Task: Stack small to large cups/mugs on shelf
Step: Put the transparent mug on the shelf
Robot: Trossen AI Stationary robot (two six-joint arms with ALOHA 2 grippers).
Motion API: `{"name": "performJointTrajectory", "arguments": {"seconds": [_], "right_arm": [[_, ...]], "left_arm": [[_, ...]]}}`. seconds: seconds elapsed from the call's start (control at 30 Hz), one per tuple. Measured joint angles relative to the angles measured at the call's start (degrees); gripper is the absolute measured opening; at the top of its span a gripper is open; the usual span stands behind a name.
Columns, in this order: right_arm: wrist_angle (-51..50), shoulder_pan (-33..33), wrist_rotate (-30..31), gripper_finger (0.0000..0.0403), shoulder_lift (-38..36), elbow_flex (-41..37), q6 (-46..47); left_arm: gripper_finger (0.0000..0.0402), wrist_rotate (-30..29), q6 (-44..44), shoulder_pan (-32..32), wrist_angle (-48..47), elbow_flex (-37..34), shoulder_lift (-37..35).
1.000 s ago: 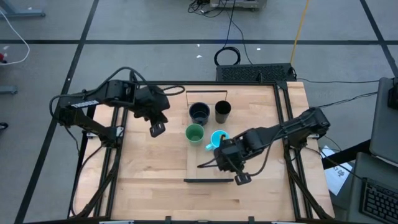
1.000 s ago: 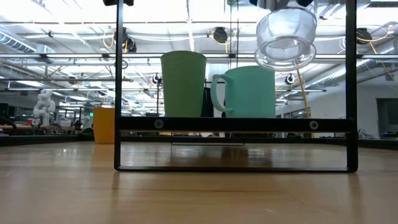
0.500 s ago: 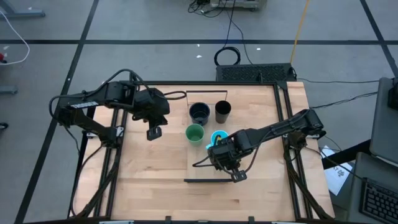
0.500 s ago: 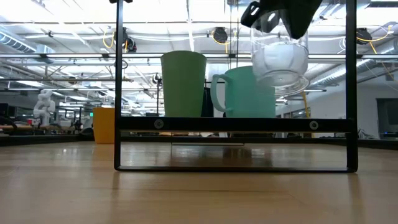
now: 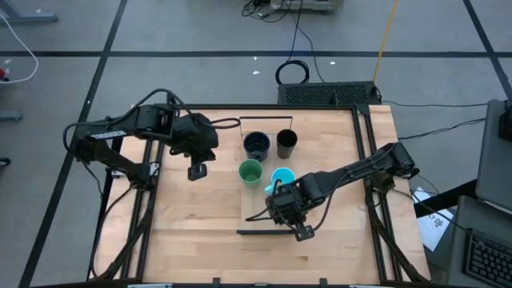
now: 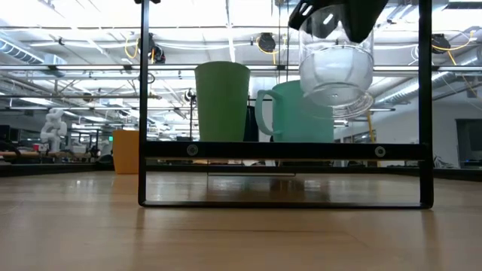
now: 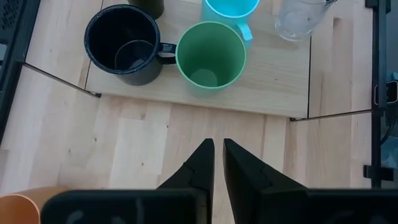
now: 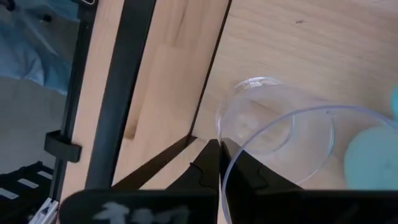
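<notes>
Light-wood table (image 5: 184, 216) carries the raised shelf (image 5: 254, 200). On the shelf stand a dark mug (image 5: 256, 145), black cup (image 5: 286, 142), green cup (image 5: 250, 171) and blue mug (image 5: 282, 177). An orange cup (image 7: 22, 205) stands on the tabletop.

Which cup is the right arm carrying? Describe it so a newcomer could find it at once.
On the long light-wood shelf, look beside the bright blue mug. There the right hand, shut on its rim, holds the small clear plastic cup in the air: the only see-through vessel.
</notes>
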Motion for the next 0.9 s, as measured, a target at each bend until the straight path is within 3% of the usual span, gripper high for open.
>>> {"name": "performJointTrajectory", "arguments": {"seconds": [0.37,0.9], "right_arm": [[1.9,1.4,-1.0,0.0000,5.4,0.0,0.2],[1.9,0.2,0.0,0.0000,5.4,0.0,0.5]], "left_arm": [[0.0033,-0.2,-0.3,0.0,0.0,0.0,0.0],[0.0033,-0.1,-0.6,0.0,0.0,0.0,0.0]]}}
